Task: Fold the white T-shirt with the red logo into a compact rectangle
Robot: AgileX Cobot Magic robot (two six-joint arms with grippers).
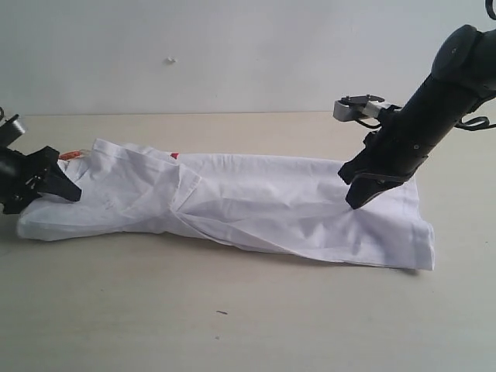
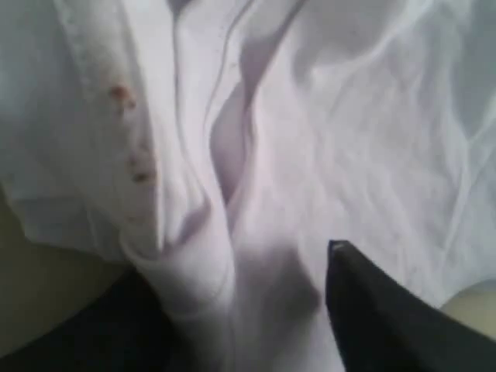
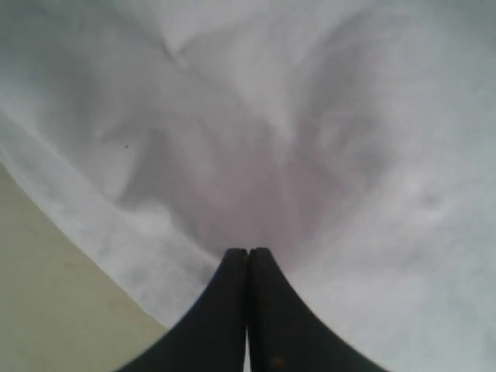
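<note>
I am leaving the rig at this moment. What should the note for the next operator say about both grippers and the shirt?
Left gripper: open, jaws apart around the collar end of the white cotton T-shirt.
Right gripper: shut, tips at the hem end; whether it pinches cloth cannot be told.
Shirt: a long strip on the beige table; only a small corner of the red logo shows.
Done: lengthwise folds.
Left: fold the strip end to end into a compact rectangle.

No legible text on white T-shirt [image 1: 263,201]
</note>
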